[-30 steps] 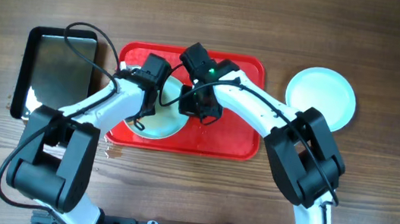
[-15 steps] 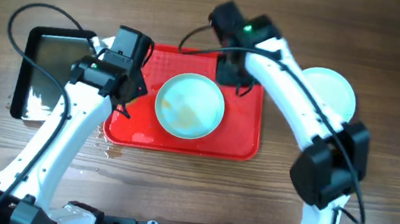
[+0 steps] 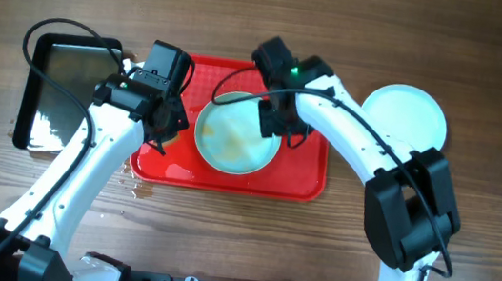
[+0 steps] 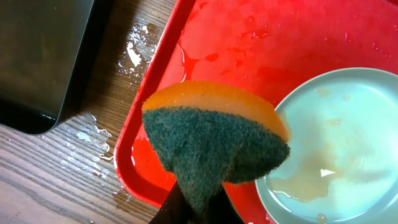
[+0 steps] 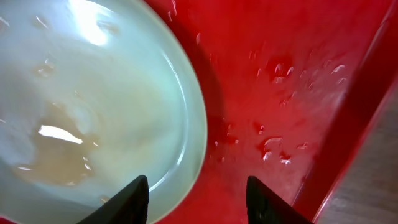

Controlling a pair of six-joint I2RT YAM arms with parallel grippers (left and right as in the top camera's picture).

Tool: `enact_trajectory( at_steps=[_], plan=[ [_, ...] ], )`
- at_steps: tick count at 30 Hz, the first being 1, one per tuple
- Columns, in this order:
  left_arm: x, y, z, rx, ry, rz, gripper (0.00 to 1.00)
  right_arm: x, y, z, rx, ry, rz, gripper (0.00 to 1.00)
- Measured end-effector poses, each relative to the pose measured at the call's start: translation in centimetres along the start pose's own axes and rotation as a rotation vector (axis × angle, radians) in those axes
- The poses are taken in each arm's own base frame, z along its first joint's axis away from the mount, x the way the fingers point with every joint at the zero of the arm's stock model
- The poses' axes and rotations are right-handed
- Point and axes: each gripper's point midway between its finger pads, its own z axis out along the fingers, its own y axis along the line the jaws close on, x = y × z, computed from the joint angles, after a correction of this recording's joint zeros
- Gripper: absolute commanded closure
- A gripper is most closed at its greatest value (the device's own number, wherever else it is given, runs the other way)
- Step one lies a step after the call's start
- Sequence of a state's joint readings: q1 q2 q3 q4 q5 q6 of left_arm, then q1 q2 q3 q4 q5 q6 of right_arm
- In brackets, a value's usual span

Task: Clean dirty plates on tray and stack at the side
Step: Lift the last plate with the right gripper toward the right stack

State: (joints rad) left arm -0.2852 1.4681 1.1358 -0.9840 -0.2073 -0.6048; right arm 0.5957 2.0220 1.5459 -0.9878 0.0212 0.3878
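A pale aqua plate (image 3: 235, 134) with brown smears and water lies on the red tray (image 3: 304, 181). It also shows in the left wrist view (image 4: 339, 143) and the right wrist view (image 5: 87, 106). A clean plate (image 3: 406, 116) lies on the table right of the tray. My left gripper (image 3: 168, 126) is shut on an orange and green sponge (image 4: 214, 140), held over the tray's left part beside the plate. My right gripper (image 3: 283, 125) is open, its fingers (image 5: 196, 199) straddling the plate's right rim above the tray (image 5: 280, 81).
A black metal pan (image 3: 65, 89) with a shiny base stands left of the tray and shows in the left wrist view (image 4: 37, 56). Water drops lie on the wood by the tray's left front corner (image 4: 99, 140).
My right gripper rose and moved over from the middle of the tray to the plate's right rim. My left arm, off the plate since a second ago, rose.
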Motion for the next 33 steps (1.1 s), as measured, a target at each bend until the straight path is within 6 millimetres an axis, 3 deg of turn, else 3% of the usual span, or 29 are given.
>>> enact_trajectory(
  at_steps=[5,6,8,9,11,12,14,16,20,22,23,26,30,33],
  plan=[
    [-0.1,0.0,0.0,0.002,-0.002,0.000,0.96,0.7,1.3,3.3,-0.099,-0.016,0.015,0.55],
    [-0.1,-0.1,0.0,0.002,-0.003,-0.001,0.96,1.0,1.2,3.6,-0.094,-0.008,0.019,0.62],
    [-0.1,-0.1,0.0,0.002,-0.003,-0.001,0.96,0.9,1.1,3.7,-0.088,-0.012,0.024,0.90],
    [-0.1,-0.1,0.0,0.002,-0.003,0.000,0.96,0.9,1.0,3.7,-0.084,-0.013,0.031,0.96],
    [-0.1,-0.1,0.0,0.002,-0.003,0.000,0.96,0.8,0.9,3.8,-0.082,-0.015,0.035,0.96],
    [-0.1,0.0,0.0,0.001,-0.004,0.000,0.96,0.8,1.0,3.9,-0.082,-0.016,0.036,0.86],
    [-0.1,0.2,0.0,-0.008,-0.005,0.006,0.96,0.8,0.9,4.3,-0.076,-0.009,0.039,0.83],
    [-0.1,0.7,0.1,-0.021,0.002,-0.001,0.96,0.7,1.1,4.8,-0.084,0.001,0.040,0.95],
    [-0.3,1.4,0.2,-0.035,0.006,-0.014,0.96,0.6,1.2,4.5,-0.097,0.020,0.055,0.96],
    [-0.3,1.5,0.2,-0.036,0.008,-0.014,0.96,1.8,-0.5,3.9,-0.009,0.096,0.064,0.96],
    [-0.3,1.5,0.2,-0.037,0.009,-0.013,0.96,2.6,-2.4,3.1,0.081,0.153,0.073,0.96],
    [-0.2,1.5,0.2,-0.038,0.010,-0.013,0.96,0.5,-7.1,-2.1,0.318,0.131,0.076,0.96],
    [-0.2,1.5,0.2,-0.037,0.010,-0.013,0.96,-2.4,-9.6,-8.9,0.527,-0.011,0.045,0.96],
    [-0.2,1.5,0.2,-0.037,0.010,-0.013,0.96,-2.5,-10.7,-10.9,0.658,-0.046,0.024,0.96]
  ],
)
